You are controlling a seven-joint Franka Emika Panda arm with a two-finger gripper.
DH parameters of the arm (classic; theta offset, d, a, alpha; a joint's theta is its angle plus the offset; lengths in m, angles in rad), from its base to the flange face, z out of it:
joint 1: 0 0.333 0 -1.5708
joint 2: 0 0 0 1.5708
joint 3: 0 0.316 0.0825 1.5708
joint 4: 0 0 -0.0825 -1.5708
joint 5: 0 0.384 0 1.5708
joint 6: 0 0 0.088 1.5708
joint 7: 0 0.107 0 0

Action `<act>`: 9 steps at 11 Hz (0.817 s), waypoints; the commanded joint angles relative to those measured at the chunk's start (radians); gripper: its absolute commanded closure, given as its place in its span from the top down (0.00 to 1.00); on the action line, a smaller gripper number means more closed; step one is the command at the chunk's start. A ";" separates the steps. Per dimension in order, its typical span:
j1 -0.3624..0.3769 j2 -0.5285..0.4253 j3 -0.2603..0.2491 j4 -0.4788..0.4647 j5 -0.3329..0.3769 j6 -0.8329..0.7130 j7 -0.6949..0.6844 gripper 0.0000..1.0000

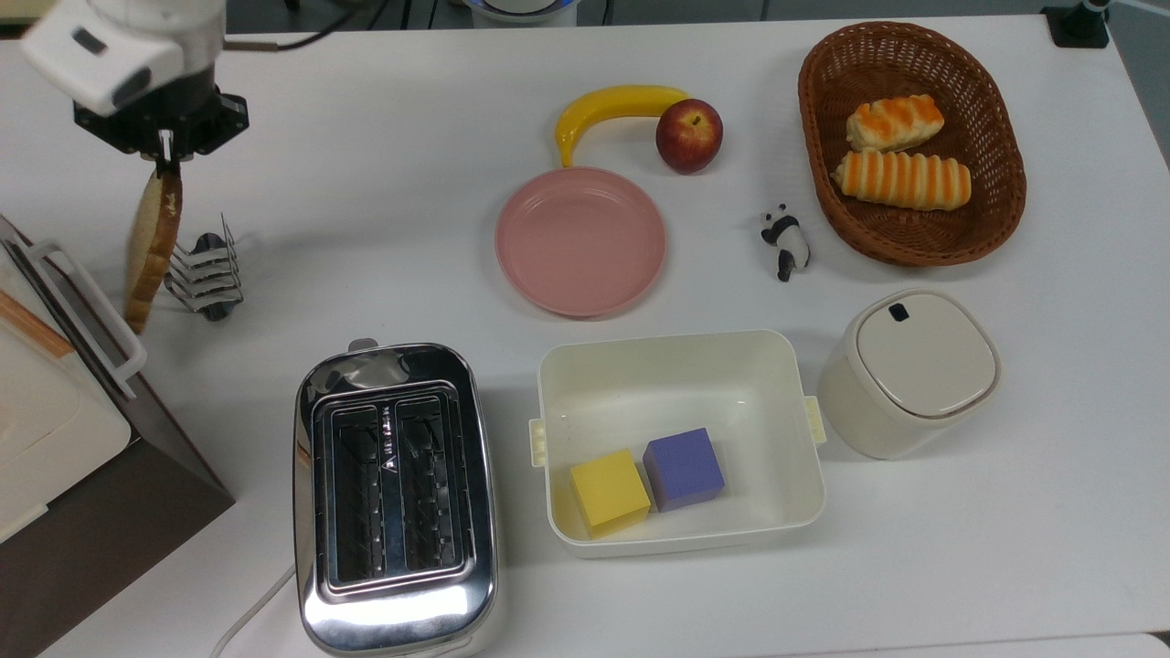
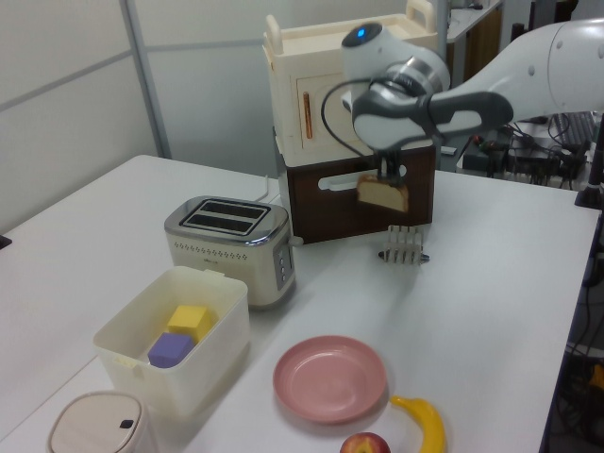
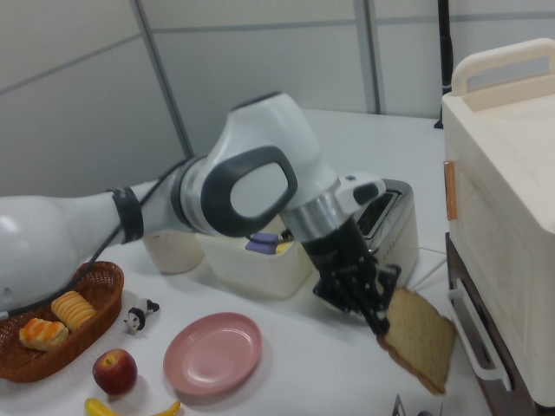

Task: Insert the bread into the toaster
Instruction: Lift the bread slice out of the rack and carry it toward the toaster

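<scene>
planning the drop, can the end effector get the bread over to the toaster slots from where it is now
Probably yes. The end effector holds the bread lifted above the toast rack, and the toaster has both slots open on top, with bare table between them.

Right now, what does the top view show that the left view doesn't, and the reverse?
Top view alone: the wicker basket with two striped rolls, the panda figurine, and straight down into the toaster's slots. Left view alone: the cabinet's cream front, and open air between the bread and the wire rack below it. Both: the gripper shut on the bread, the toaster, pink plate, the bin with the yellow and purple blocks, the banana and apple.
</scene>
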 commanded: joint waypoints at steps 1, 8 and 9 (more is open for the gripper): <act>0.011 -0.013 0.011 0.067 0.123 -0.010 -0.008 0.00; 0.107 -0.014 0.009 0.236 0.294 0.068 0.045 0.00; 0.127 -0.013 0.011 0.232 0.297 0.137 0.088 0.00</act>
